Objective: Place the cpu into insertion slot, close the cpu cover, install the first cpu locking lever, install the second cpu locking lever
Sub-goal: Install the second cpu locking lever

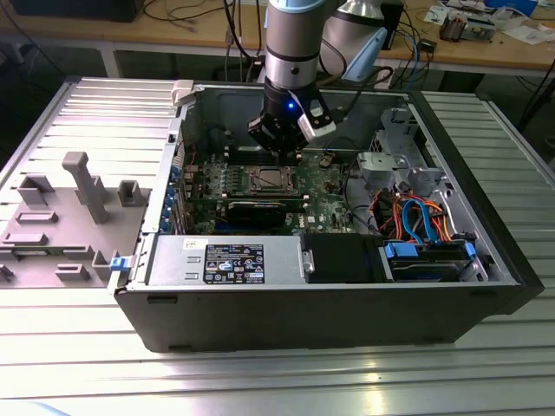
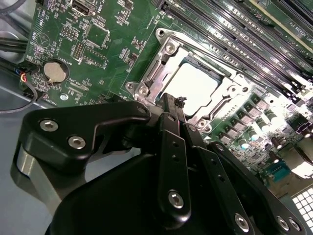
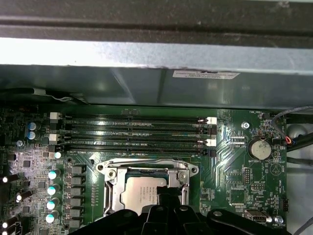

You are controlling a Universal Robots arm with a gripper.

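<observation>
The cpu (image 2: 200, 90) lies flat in the socket on the green motherboard (image 1: 329, 186), its silver-grey top showing through the window of the cpu cover (image 2: 161, 58). The cover lies down over the chip in both wrist views, cpu (image 3: 139, 191) inside cover frame (image 3: 146, 170). My gripper (image 2: 171, 100) is shut, its black fingertips pressed together right at the socket's edge, over the frame beside the chip. In the exterior view the gripper (image 1: 277, 149) hangs just above the back edge of the cpu (image 1: 270, 180). Whether the tips press on a locking lever is hidden by the fingers.
Memory slots (image 3: 137, 132) run along one side of the socket, and a coin battery (image 3: 258, 149) sits nearby. The case's back wall (image 3: 156, 73) stands close behind. A black card (image 1: 260, 211), a power supply (image 1: 225, 260) and drive cables (image 1: 416, 221) fill the case.
</observation>
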